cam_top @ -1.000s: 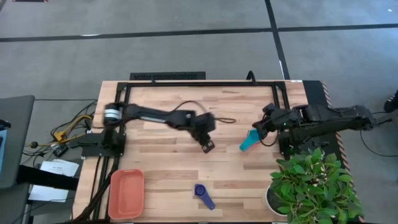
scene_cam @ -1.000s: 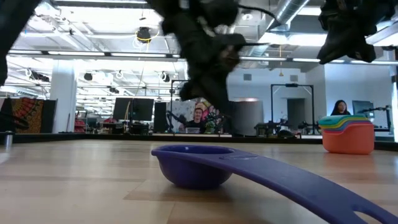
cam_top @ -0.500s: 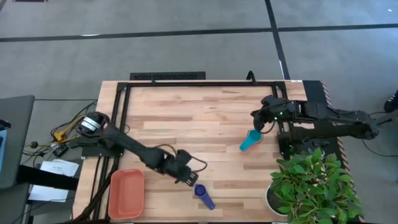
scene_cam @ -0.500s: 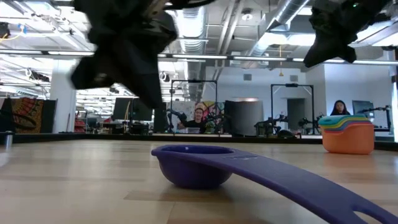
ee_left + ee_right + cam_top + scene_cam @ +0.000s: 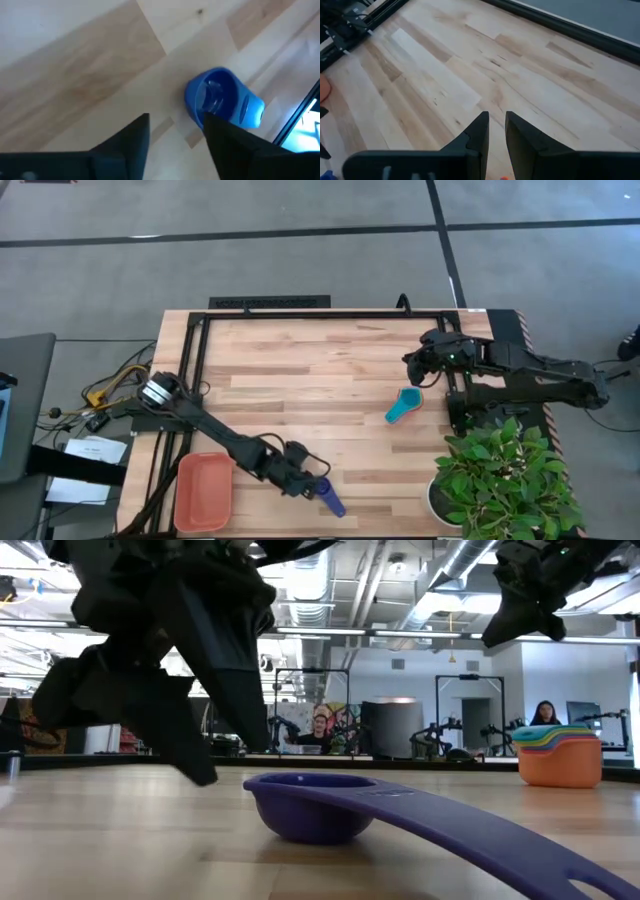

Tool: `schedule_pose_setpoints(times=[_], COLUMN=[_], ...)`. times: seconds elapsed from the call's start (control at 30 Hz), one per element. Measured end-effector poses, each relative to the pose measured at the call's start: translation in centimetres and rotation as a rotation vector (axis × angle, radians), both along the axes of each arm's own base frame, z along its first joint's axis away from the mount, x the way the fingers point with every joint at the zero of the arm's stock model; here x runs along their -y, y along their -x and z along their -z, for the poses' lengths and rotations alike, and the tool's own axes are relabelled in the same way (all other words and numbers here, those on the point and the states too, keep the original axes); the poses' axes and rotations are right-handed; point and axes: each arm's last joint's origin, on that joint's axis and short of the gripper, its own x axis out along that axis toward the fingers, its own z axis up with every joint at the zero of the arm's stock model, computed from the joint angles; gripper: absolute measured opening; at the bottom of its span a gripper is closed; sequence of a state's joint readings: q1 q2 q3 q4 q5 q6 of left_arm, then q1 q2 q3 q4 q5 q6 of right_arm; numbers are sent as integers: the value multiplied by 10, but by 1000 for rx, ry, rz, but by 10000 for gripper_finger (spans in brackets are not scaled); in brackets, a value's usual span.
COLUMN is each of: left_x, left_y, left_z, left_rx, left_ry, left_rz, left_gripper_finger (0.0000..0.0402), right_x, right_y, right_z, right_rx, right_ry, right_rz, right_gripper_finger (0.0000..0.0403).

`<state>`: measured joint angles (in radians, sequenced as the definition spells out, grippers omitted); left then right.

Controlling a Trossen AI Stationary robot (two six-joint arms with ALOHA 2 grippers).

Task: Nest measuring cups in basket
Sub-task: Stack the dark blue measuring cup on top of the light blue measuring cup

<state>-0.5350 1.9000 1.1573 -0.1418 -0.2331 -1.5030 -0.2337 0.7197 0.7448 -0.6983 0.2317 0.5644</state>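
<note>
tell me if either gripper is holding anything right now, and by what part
Nothing is held. The left gripper is open just short of the dark blue cup; the right gripper is empty near the teal cup.

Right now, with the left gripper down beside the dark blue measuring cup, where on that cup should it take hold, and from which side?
Probably the bowel end is wrong; better the flat handle. The dark blue measuring cup lies upright on the table, bowl nearest the open left gripper, its long flat handle running from the bowl toward the camera in the low view. Coming from above, fingers across the handle's narrow width near the bowl, looks best.
</note>
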Motion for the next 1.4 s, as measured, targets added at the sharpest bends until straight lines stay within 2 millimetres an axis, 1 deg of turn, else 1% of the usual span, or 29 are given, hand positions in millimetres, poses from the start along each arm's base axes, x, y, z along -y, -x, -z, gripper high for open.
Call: schedule_pose_setpoints(times=[0.1,0.23,0.4,0.47,0.6,0.77,0.83,0.93,1.13,1.17,1.27,1.4], left_x=[2,2,-2,-1,1,1,-2,-4,-8,-10,-20,-42], left_y=[-3,-3,-4,-9,-14,-17,-18,-18,-18,-19,-24,-33], left_z=[1,2,12,17,20,17,18,18,20,20,20,17], left_rx=[4,0,-42,-28,-2,-13,-27,-47,-68,-69,-75,-77], left_ry=[15,3,-9,13,64,36,30,29,-7,-4,-7,-16], left_rz=[6,-2,-34,-31,-14,-4,3,35,90,104,149,203], left_gripper_finger=[197,205,195,189,178,166,155,122,20,11,9,3], right_x=[0,0,1,2,3,4,5,5,4,4,3,2], right_y=[0,0,-2,-3,-6,-8,-8,-8,-7,-7,-5,-3], right_z=[0,2,6,7,9,11,12,13,12,12,11,9], right_rx=[-2,-19,-53,-60,-74,-90,-97,-109,-100,-97,-86,-64], right_ry=[-6,-18,-31,-40,-60,-74,-74,-78,-79,-79,-84,-103], right_rz=[5,11,-4,-8,-19,-22,-23,-23,-23,-23,-32,-62], right_gripper_finger=[88,88,88,88,88,88,88,88,88,88,88,88])
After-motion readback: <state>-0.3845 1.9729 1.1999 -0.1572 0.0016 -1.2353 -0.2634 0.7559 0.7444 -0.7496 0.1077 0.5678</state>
